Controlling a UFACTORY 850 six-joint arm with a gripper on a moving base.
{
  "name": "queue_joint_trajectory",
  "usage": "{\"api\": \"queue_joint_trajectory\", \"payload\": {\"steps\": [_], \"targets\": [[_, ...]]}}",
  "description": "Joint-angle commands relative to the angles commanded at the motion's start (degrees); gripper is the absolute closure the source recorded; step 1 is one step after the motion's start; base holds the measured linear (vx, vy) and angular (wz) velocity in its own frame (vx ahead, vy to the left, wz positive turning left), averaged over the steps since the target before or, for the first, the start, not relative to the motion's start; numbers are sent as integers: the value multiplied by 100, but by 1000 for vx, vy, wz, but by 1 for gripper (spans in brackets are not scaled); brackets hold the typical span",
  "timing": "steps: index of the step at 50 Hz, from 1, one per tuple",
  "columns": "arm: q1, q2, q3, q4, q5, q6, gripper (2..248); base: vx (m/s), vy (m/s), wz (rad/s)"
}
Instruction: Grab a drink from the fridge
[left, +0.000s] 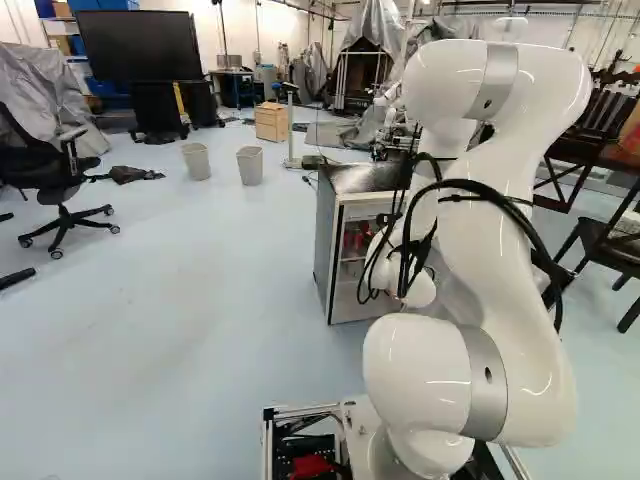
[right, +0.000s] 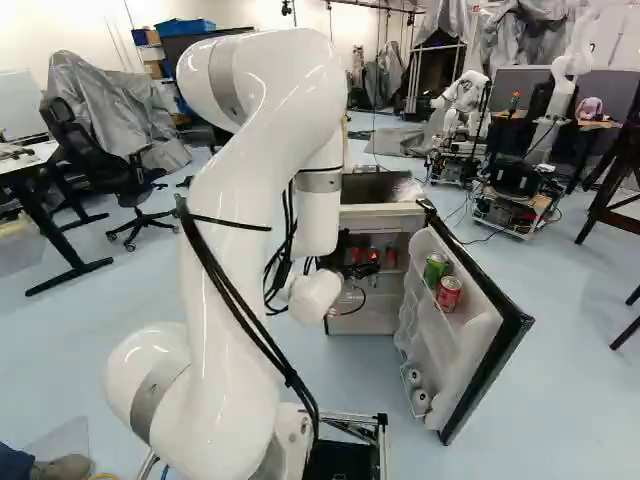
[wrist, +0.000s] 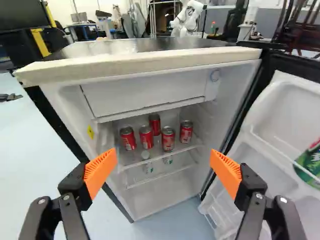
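In the right base view my gripper (right: 362, 270) is in front of the opened fridge. The wrist view shows the gripper (wrist: 163, 161) open, its orange pads wide apart with nothing between them. Ahead of it is the fridge (wrist: 145, 60), its door (right: 485, 345) swung out. Several red cans stand upright on the upper shelf, among them a front can (wrist: 168, 139), one beside the door side (wrist: 186, 132) and one farther back (wrist: 154, 124). Clear bottles (wrist: 148, 167) stand lower down. The door rack holds a green can (right: 435, 268) and a red can (right: 449, 292).
The open door's edge reaches out beside the gripper. A closed compartment (wrist: 145, 92) hangs above the cans. Two bins (left: 250, 165), a wooden box (left: 271, 121) and an office chair (left: 62, 185) are farther off. Another robot (right: 463, 100) stands beyond the fridge.
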Motion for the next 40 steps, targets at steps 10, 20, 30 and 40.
{"api": "queue_joint_trajectory", "payload": {"steps": [10,20,30,40], "targets": [[-62,-292,-247,-181,0,0,3,0,0,0],[-111,-595,-527,-199,0,0,3,0,0,0],[-112,-898,-817,-199,0,0,3,0,0,0],[-78,-1190,-1100,-199,0,0,3,0,0,0]]}}
